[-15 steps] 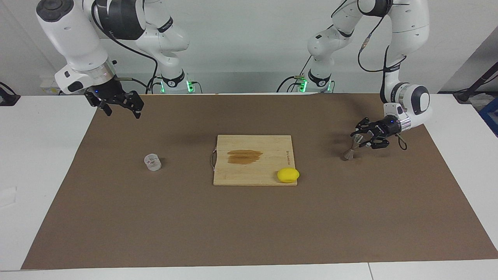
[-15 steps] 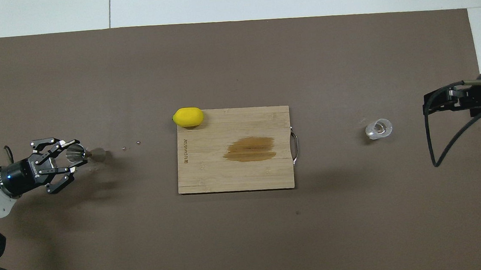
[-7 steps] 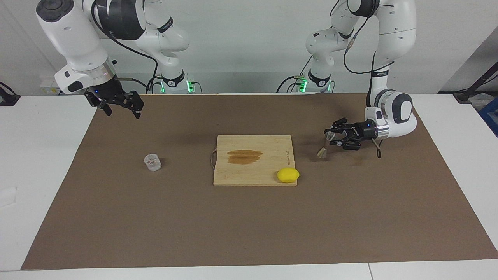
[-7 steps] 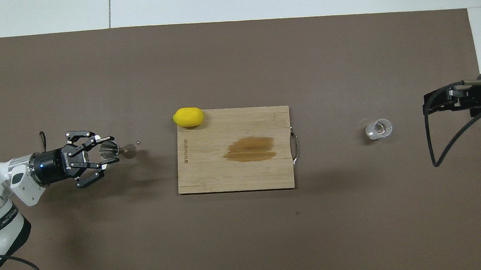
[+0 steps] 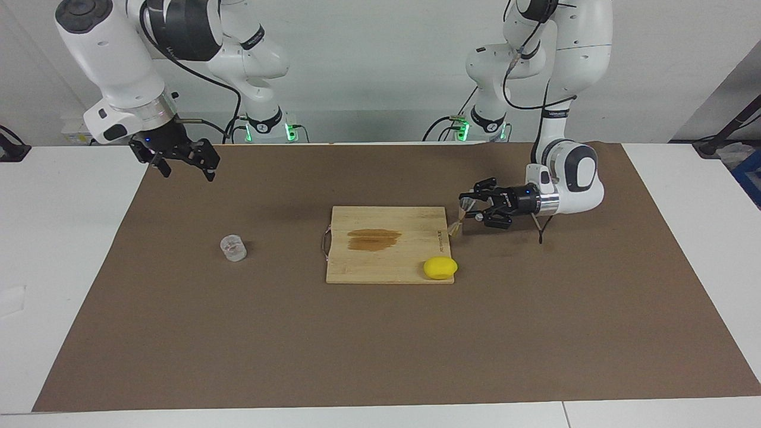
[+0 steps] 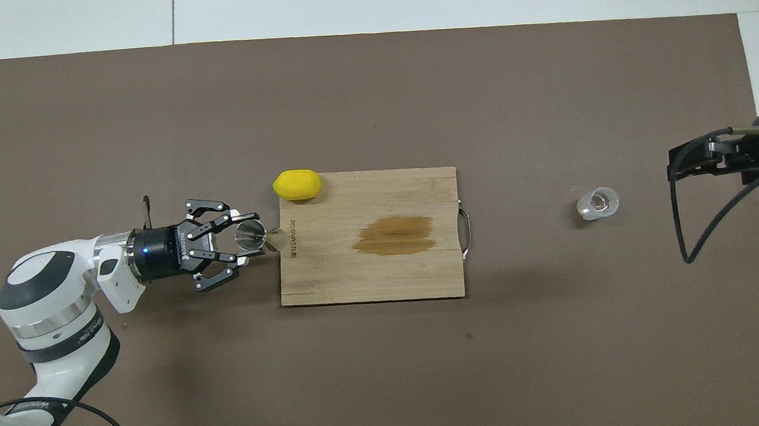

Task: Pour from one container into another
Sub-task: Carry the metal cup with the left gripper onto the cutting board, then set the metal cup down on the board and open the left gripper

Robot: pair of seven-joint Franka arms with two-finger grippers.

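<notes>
Gripping the jigger tilted, its long axis slanting toward the cutting board, left pincer stays clenched.

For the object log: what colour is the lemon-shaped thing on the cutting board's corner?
Plain bright yellow lemon, clearest in the overhead view.

lemon: bright yellow
cutting board: light wood with thin lines, and a darker brown smear in the middle
glass cup: clear, no colour
jigger: shiny grey metal
table cover: plain brown
table: white
left gripper: black
right gripper: black
arms: white with black joints
</notes>
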